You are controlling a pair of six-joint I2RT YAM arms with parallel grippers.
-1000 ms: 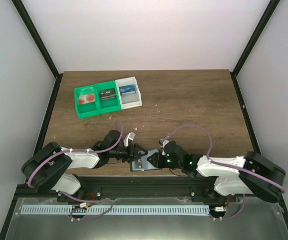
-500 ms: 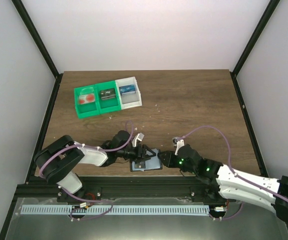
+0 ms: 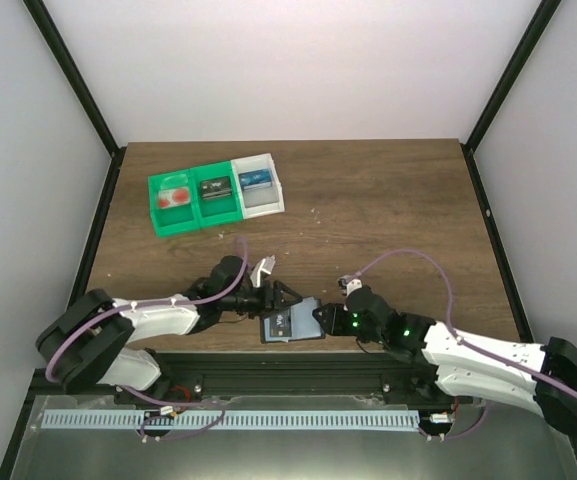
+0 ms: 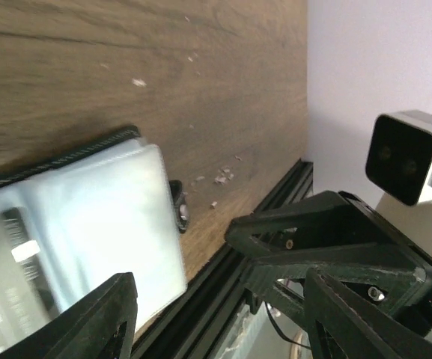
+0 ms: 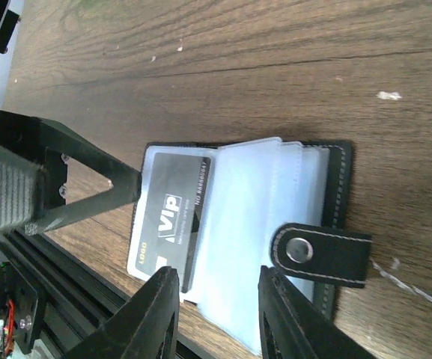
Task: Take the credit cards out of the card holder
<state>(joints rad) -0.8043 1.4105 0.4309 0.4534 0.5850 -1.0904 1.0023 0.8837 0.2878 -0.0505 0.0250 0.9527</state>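
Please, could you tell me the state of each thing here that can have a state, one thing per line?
card holder: open, lying flat, snap tab undone.
grey VIP card: inside the card holder, not taken out.
left gripper: open, at the card holder's edge.
right gripper: open, over the card holder.
tray: one card in each of three compartments.

Lit evenly and softly from above, with only faint shadows on the desk [image 3: 388,200]. Sharp from overhead. Blurred and washed out at the left wrist, with pale glare across the card holder's [image 4: 88,217] clear sleeves. Crisper at the right wrist, mildly glossy on plastic.
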